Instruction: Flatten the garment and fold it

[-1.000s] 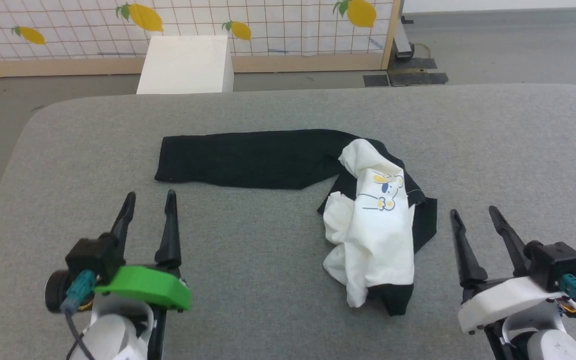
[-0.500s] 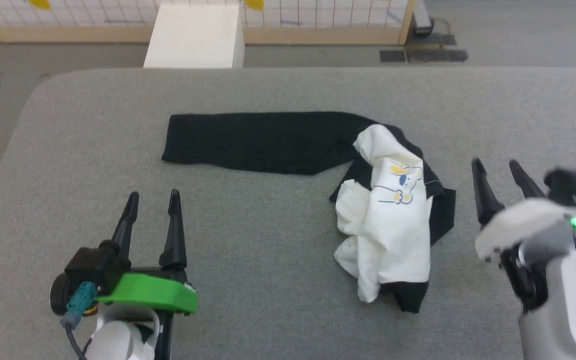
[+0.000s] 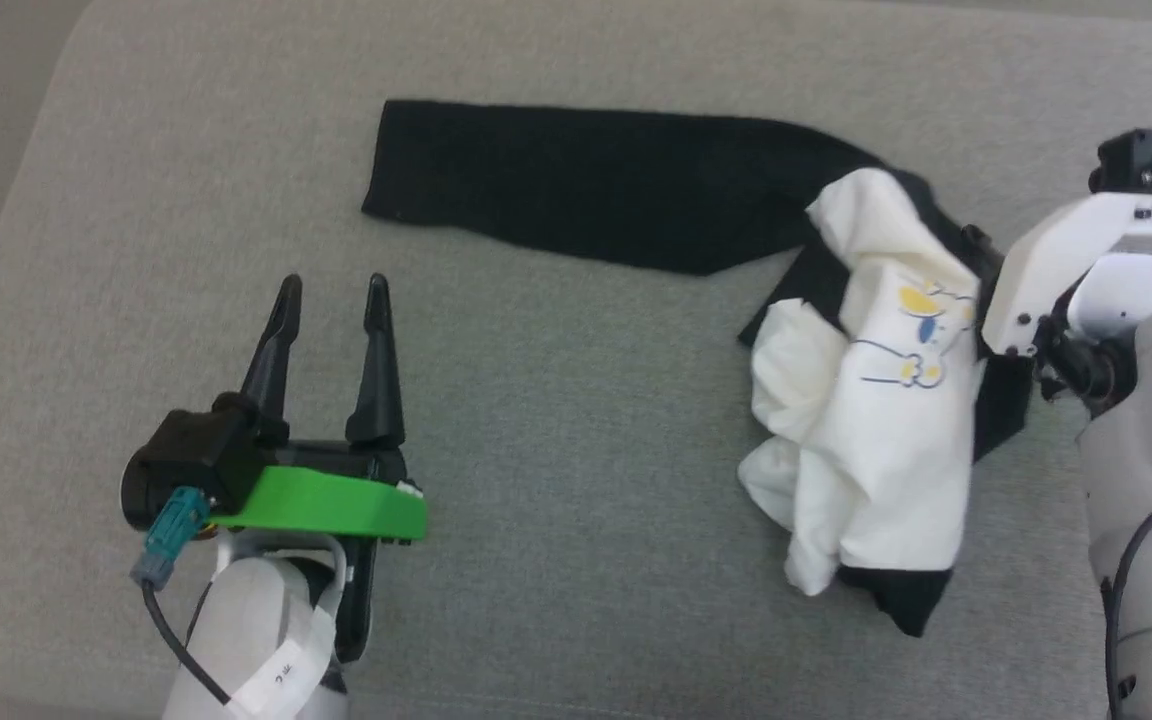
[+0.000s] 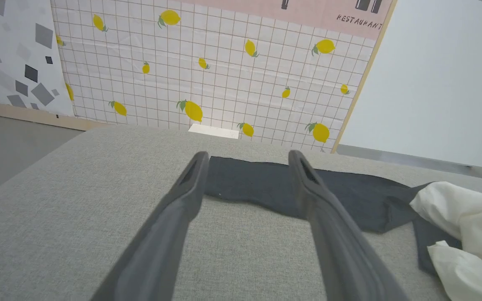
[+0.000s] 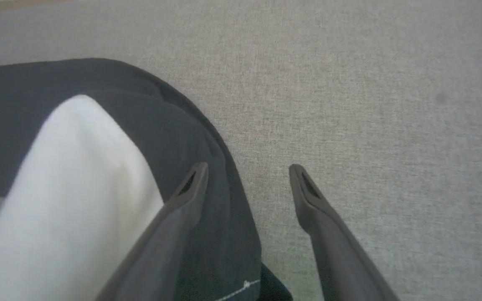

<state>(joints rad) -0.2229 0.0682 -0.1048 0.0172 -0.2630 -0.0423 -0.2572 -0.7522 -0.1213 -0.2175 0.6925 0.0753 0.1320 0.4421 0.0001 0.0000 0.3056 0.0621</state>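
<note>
Head: garment [image 3: 876, 420] bunched at right, black sleeve [image 3: 596, 185] stretched left; left gripper [image 3: 331, 290] spread over bare grey cushion [image 3: 556, 450]. Left wrist adds far lemon-print wall [image 4: 224, 75], white box [image 4: 214, 130]. Right wrist: right gripper [image 5: 247, 171] spread, one finger over garment's black edge.

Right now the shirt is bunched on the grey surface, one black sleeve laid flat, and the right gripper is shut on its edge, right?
No: the right gripper is open, holding nothing, at the black edge of the garment; the right wrist view shows it. The rest holds.
</note>
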